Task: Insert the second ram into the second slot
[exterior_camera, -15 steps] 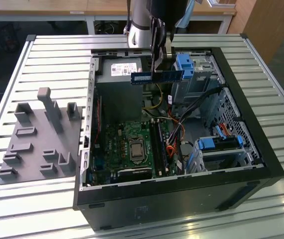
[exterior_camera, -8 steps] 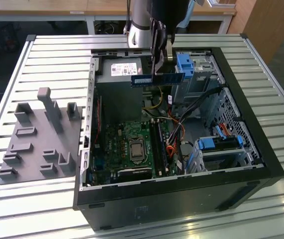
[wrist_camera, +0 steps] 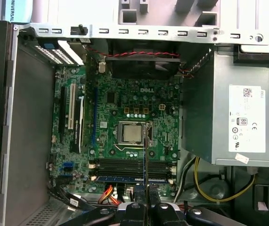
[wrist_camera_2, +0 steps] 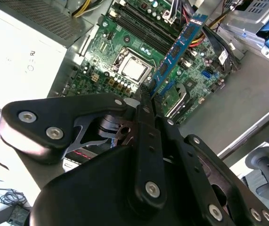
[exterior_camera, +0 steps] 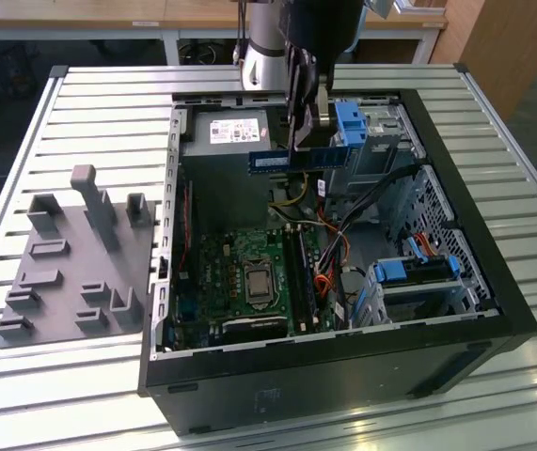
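**Held high, turned crosswise**

We see the black two-finger gripper clamped on the thin dark-blue circuit-board ram stick, holding it above the open black metal computer case. Look past it: the long black memory slots lie below on the green motherboard, and the stick's long axis runs across them, not along. Another blue stick sits seated in one slot.

A slatted aluminium table carries an open computer case beside a grey fixture plate.
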Robot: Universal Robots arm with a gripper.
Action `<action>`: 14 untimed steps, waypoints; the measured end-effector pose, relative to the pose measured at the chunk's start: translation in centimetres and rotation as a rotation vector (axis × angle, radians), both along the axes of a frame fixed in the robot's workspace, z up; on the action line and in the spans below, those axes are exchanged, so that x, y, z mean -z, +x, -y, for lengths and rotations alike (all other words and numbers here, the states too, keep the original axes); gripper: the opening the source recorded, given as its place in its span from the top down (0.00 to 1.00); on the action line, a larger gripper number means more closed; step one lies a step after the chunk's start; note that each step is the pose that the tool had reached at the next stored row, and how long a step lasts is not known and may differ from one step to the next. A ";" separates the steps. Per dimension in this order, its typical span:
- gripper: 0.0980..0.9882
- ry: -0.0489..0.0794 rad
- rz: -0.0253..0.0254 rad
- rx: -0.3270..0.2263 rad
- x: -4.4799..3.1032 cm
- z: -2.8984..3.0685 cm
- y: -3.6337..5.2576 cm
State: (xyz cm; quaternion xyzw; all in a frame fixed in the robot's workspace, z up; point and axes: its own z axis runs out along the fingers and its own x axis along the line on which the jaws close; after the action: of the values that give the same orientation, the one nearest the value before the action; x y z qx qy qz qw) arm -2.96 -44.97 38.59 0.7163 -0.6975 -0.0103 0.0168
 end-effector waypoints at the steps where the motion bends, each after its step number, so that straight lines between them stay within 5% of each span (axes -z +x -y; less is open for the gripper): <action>1: 0.96 0.000 0.0000 0.000 0.00 0.00 0.00; 14: 0.96 -0.001 -0.0001 0.070 0.01 0.00 0.00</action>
State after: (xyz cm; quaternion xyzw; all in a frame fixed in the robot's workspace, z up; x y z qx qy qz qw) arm -2.96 -44.98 38.58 0.6914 -0.7222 -0.0107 0.0166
